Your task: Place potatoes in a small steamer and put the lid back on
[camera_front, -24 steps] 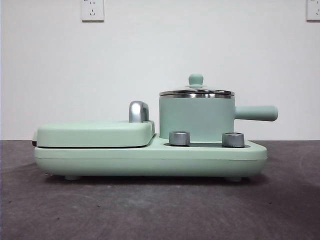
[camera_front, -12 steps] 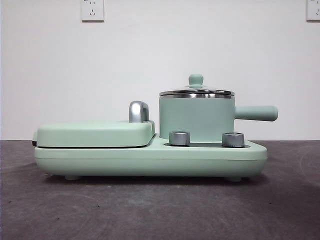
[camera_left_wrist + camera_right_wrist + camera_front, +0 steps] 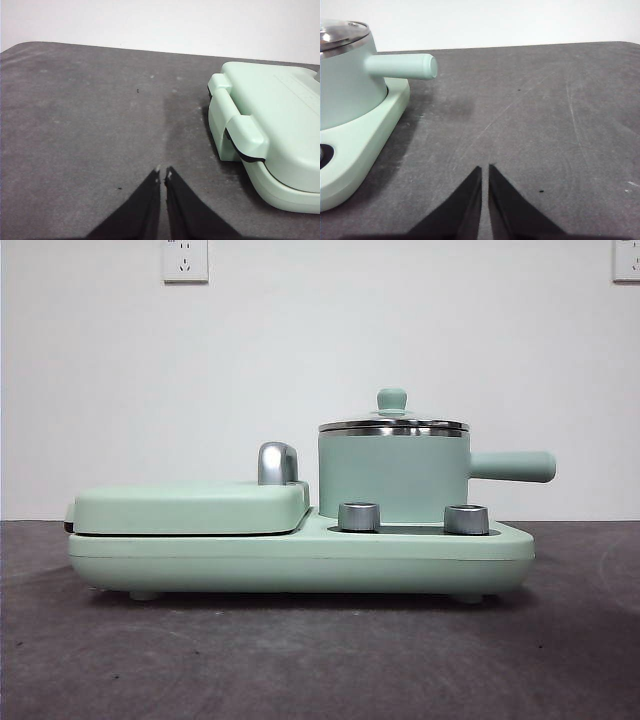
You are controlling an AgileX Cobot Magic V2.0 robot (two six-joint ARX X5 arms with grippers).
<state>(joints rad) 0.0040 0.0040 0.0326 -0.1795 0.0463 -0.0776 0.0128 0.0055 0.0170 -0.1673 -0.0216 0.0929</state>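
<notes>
Front view: lid [image 3: 393,424] seated on the small steamer [image 3: 394,475], no potato visible, so completion cannot be judged; left wrist view: left gripper [image 3: 162,175], jaws together, beside the griddle cover [image 3: 272,120]; right wrist view: right gripper [image 3: 485,171], jaws together, clear of the steamer's handle [image 3: 402,66].

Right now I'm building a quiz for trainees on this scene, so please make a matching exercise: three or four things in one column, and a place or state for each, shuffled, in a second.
Things:
1. round steel-edged lid with a mint-green knob
2. mint-green cylindrical steamer pot
3. chrome griddle handle
4. left gripper

Places or states:
A. over bare table beside the griddle end
B. standing on the appliance base behind two steel dials
C. resting on the pot's rim
D. rising behind the flat griddle cover

Pairs: 1-C, 2-B, 3-D, 4-A
</notes>
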